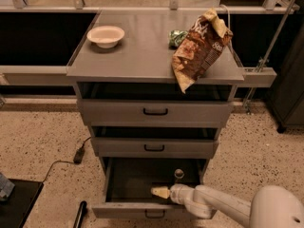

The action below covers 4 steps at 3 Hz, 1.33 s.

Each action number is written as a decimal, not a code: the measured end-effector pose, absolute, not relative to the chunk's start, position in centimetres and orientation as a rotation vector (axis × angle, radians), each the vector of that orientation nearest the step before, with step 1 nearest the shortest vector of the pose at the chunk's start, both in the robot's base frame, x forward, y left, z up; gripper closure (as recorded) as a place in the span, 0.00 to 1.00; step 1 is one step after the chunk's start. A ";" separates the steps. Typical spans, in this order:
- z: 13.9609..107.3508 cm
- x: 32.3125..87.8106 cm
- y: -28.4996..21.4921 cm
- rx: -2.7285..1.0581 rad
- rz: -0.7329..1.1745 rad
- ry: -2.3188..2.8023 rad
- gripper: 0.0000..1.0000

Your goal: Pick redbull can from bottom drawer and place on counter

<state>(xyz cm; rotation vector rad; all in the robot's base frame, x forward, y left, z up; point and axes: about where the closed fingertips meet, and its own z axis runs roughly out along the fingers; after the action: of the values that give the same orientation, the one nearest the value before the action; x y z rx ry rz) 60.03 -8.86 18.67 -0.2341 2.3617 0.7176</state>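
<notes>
The bottom drawer (124, 210) is pulled open, below two shallower drawers. The redbull can (178, 175) stands upright inside it toward the back right, its silver top showing. My gripper (159, 192) is inside the drawer, in front of and slightly left of the can, pointing left; it is apart from the can. My white arm (223, 205) reaches in from the lower right. The counter (142, 51) is the grey top of the cabinet.
On the counter sit a white bowl (105, 35) at the left, a brown chip bag (199, 49) overhanging the front right edge, and a green packet (176, 37) behind it. A black cable and plug (78, 155) lie on the floor at the left. A dark cabinet (289, 80) stands at the right.
</notes>
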 end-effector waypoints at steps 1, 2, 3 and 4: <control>18.7 60.0 -8.9 -0.234 0.718 2.362 0.42; 18.7 60.0 -8.9 -0.234 0.718 2.362 0.66; 18.7 60.0 -8.9 -0.234 0.718 2.362 0.88; 18.7 60.0 -8.8 -0.234 0.718 2.362 1.00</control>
<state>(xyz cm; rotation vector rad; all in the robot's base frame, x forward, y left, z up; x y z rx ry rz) 60.03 -8.85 18.67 -0.2342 2.3617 0.7178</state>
